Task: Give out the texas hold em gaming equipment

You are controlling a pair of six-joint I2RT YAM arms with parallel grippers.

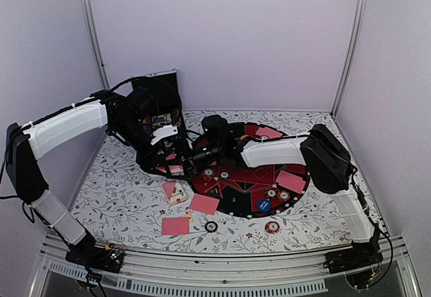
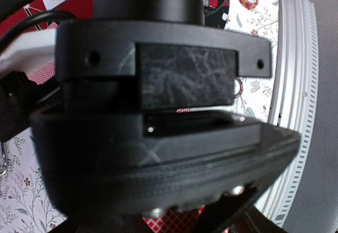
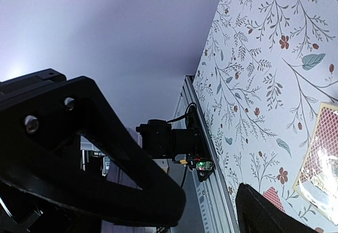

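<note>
Now, left tool (image 1: 172,166) partly open, right tool (image 3: 211,211) spread open, playing cards (image 1: 175,225) loose on table (image 1: 121,199)

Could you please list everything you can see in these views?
mat: one, black and red, round, centre-right
cards: at least five, pink-red backs, three left of mat, two on it
chips: two on cloth near front, one red, one dark; several on mat, one blue
case: one, black, back left
cloth: one, white floral, under everything
arms: two, white and black, meeting at mat's left edge
left gripper: one, black, partly open
right gripper: one, black, open, empty
</note>
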